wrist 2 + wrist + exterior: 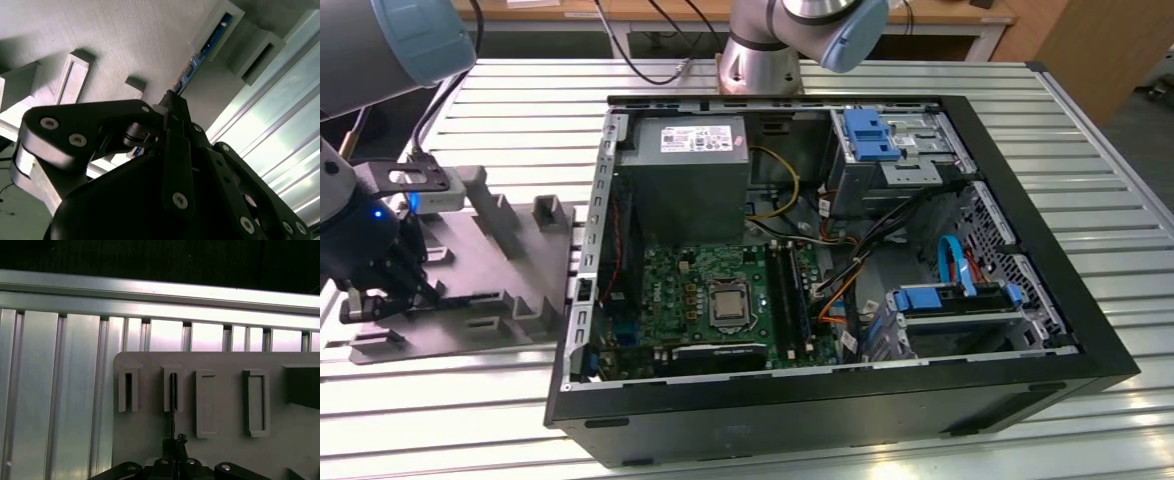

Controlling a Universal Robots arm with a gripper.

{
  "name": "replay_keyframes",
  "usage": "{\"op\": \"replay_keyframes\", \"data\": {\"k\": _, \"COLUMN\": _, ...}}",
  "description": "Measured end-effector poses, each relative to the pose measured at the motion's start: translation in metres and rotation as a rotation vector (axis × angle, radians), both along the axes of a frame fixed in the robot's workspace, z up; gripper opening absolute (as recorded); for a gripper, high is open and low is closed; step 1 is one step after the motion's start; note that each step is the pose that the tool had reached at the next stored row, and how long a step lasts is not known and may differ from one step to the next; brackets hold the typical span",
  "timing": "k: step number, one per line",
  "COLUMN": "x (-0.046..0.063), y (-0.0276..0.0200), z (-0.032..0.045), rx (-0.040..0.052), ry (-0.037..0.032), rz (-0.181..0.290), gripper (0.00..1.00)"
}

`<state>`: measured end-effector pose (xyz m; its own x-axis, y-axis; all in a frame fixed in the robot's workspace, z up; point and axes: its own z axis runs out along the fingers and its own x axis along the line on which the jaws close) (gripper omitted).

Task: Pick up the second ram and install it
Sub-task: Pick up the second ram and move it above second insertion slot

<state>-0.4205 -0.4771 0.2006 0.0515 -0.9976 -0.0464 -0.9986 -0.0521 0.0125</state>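
The second ram (201,55) was a thin, flat, dark blue-black stick with small chips along it. It stood on edge in a narrow slot of the grey tray (494,250), at the exterior view's left. The gripper (171,103) was clamped on one end of it; in both wrist views the black jaws sat pinched against the stick. More slots lay alongside in the tray. The wrist pointed down at the tray. The tray lay on the ribbed aluminium table (520,110), just beside the open computer case (1041,350). Farther off inside the case were the motherboard (707,285) and the grey power-supply box (680,160).
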Motion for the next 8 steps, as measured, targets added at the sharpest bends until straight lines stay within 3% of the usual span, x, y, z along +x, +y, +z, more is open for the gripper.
{"op": "replay_keyframes", "data": {"k": 5, "x": 0.0000, "y": 0.0000, "z": -0.0001, "rx": 0.0001, "ry": 0.0001, "rz": -0.006, "gripper": 0.11}}
{"op": "replay_keyframes", "data": {"k": 8, "x": 0.0000, "y": -0.0001, "z": -0.0005, "rx": -0.0001, "ry": 0.0002, "rz": -0.044, "gripper": 0.11}}
